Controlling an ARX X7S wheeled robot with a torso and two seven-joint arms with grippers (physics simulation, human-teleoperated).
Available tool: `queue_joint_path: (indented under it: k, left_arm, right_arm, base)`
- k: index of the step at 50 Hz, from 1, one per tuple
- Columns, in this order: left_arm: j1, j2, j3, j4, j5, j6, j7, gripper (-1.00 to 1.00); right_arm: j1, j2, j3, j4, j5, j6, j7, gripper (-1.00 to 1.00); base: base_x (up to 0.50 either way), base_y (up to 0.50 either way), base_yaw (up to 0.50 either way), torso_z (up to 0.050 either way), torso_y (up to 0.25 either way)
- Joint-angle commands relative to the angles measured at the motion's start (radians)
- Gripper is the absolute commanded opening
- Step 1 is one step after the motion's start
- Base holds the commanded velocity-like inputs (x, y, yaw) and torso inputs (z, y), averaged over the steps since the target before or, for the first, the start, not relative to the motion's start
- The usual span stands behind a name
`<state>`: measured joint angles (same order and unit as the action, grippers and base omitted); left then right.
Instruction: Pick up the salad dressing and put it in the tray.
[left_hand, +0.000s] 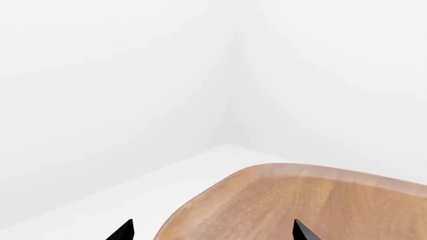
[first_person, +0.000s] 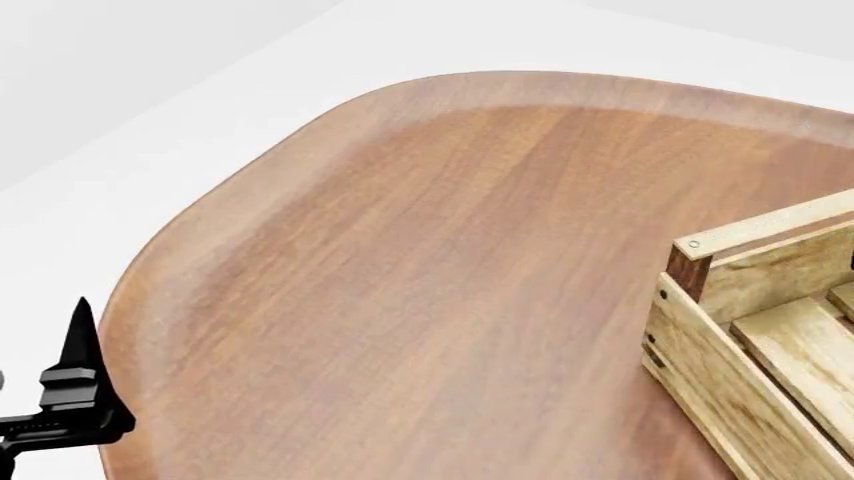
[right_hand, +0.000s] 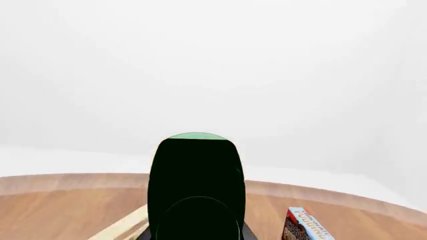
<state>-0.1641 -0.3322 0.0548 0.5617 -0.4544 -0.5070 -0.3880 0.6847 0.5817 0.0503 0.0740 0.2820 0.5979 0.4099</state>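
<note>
The salad dressing (right_hand: 195, 185) fills the middle of the right wrist view: a dark-green screw cap with a lighter green top, held up above the table. My right gripper (right_hand: 197, 237) is shut on it, with its fingers almost wholly hidden behind the cap. A light plank of the tray (right_hand: 127, 225) shows just beside and below the cap. In the head view the tray (first_person: 747, 330) stands at the right edge, a light-wood crate with a brown corner post. My left gripper (left_hand: 213, 231) is open and empty over the table's left edge, and it also shows in the head view (first_person: 80, 390).
The rounded wooden table (first_person: 441, 260) stands on a white floor near white walls. An upright blue-and-red carton box (right_hand: 303, 226) stands on the table beyond the held bottle. The table's curved edge (left_hand: 200, 200) runs under the left gripper.
</note>
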Motion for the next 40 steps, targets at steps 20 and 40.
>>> queue_joint_path:
  k: [20,40]
  left_arm:
    - [0.0,-0.007,0.018,-0.011,0.005,0.01,-0.008,1.0]
    - [0.003,-0.013,0.021,-0.012,0.002,0.017,-0.013,1.0]
  right_arm:
    - [0.388,-0.038,-0.101,1.046,-0.196,-0.5,-0.016,-1.0]
    - [0.365,-0.077,-0.035,1.234,-0.239,-0.588,0.035,-1.0]
  base:
    - [0.0,0.0,0.0,0.0,0.001]
    - [0.0,0.0,0.0,0.0,0.001]
